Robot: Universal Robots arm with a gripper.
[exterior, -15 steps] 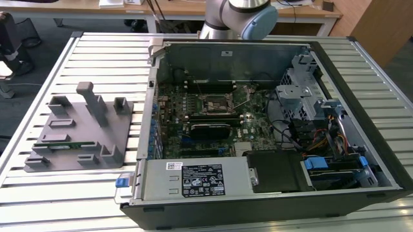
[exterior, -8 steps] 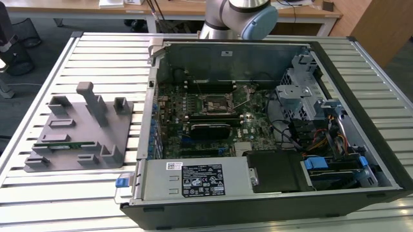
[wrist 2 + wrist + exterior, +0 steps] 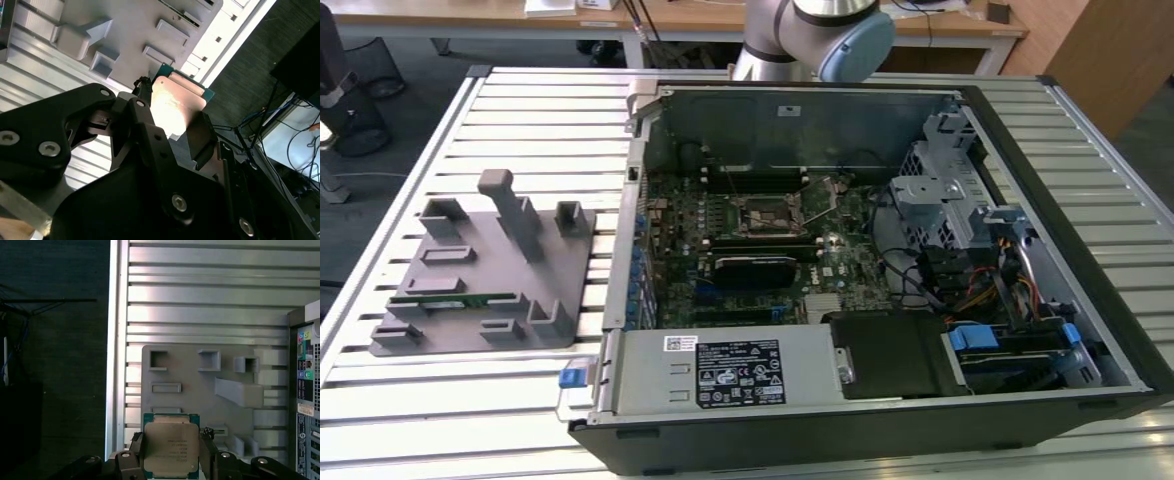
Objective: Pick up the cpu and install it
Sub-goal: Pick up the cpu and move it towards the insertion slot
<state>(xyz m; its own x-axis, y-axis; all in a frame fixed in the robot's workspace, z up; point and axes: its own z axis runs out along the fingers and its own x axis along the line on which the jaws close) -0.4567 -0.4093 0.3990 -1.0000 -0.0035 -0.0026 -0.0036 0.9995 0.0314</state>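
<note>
Jaws of the gripper [image 3: 171, 446] closed on two opposite edges of the cpu [image 3: 171, 435]; chip held clear above the grey fixture tray [image 3: 186, 376] near the slatted bench [image 3: 200, 305] edge.

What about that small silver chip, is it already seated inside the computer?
No, in the first wrist view the cpu is clamped in the gripper over the grey tray, outside the computer case.
</note>
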